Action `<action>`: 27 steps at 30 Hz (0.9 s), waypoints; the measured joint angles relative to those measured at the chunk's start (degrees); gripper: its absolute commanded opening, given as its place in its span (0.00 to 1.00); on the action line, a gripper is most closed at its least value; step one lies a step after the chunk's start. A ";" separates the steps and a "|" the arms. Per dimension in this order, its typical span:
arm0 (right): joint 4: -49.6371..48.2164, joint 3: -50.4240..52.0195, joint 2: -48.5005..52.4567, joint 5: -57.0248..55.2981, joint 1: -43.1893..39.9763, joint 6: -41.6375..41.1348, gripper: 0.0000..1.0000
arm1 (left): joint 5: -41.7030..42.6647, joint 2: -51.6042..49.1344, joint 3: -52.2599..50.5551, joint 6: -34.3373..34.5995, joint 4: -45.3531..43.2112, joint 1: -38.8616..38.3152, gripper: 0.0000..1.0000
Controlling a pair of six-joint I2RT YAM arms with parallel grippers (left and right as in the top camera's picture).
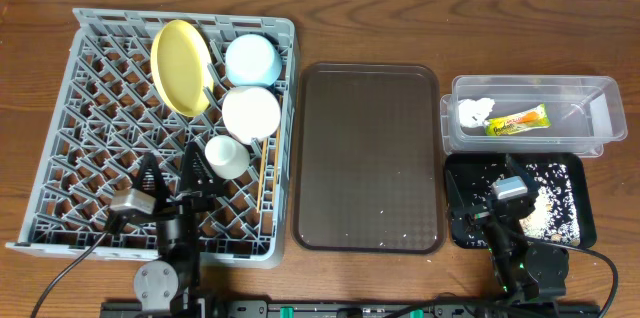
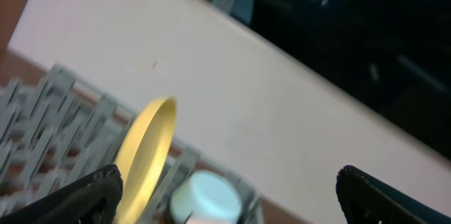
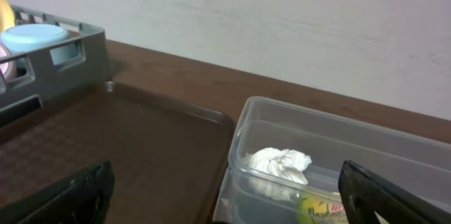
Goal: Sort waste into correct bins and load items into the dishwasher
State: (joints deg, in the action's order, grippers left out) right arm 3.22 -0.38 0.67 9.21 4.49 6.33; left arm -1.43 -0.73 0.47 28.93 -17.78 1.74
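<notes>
- On the left of the wooden table (image 1: pixel 340 18), the grey dish rack (image 1: pixel 90 128), a square plastic lattice of pegs, holds every dish; a round yellow-green plate (image 1: pixel 180 66) stands on edge at the far side; just right of it sits a light blue bowl (image 1: pixel 251 59); nearer are a smooth white bowl (image 1: pixel 250 112) and a small pale cup (image 1: pixel 227 156); thin wooden chopsticks (image 1: pixel 262 183) lie along the rack's right edge
- At far right, a clear tub (image 1: pixel 600 108) of rigid plastic holds a crumpled white napkin (image 1: pixel 475 112) and a glossy yellow-green wrapper (image 1: pixel 517 121); just nearer, a shallow black tray (image 1: pixel 460 173) holds loose whitish rice scraps (image 1: pixel 545 208)
- Left gripper (image 1: pixel 172 163) hovers over the near part of the rack, jaws spread wide, grasping nothing; right gripper (image 3: pixel 224 185) hangs low over the black tray, jaws parted and empty
- Sorting and loading look complete, judging by where things lie
- Risks: the plate, balanced on its rim, could topple if an arm nudges the rack; the slim chopsticks could slip through the lattice; a low right-arm move could scatter rice; fingers could snag the pegs
- Between rack and bins lies a brown serving tray (image 1: pixel 368 108), finely textured, bare but for a few pale specks
</notes>
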 measured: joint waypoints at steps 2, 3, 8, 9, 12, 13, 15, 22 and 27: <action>0.00 0.00 0.02 0.00 0.00 0.00 0.99 | -0.02 0.00 -0.13 0.00 1.01 0.00 0.98; 0.00 0.00 0.00 0.00 0.00 0.00 0.99 | -0.02 0.04 -0.13 -0.02 1.11 0.00 0.98; 0.00 0.00 0.00 0.00 0.00 0.00 0.99 | -0.26 0.15 -0.11 -0.61 8.50 0.00 0.98; 0.04 0.00 0.00 0.00 0.00 0.00 0.99 | -0.26 0.15 -0.13 -0.87 10.88 0.00 0.98; 0.00 0.00 0.00 0.02 0.00 0.00 0.99 | -0.22 0.07 -0.13 -3.06 17.16 0.00 0.98; -0.02 0.00 0.00 0.00 0.00 0.00 0.99 | -0.17 0.09 -0.11 -3.45 17.29 0.00 0.98; -0.02 0.00 0.00 0.00 0.00 0.00 0.99 | -0.15 0.15 0.11 -4.98 18.25 0.00 0.98; 0.00 0.00 0.00 0.00 0.00 0.00 0.99 | 0.07 0.15 0.37 -9.94 18.88 0.00 0.98; 0.00 0.00 0.00 0.00 0.00 0.00 0.99 | 0.42 0.15 0.42 -13.73 18.97 0.00 0.98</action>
State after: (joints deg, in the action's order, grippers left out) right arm 3.22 -0.38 0.67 9.21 4.49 6.33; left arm -1.02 -0.58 0.89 15.20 1.19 1.74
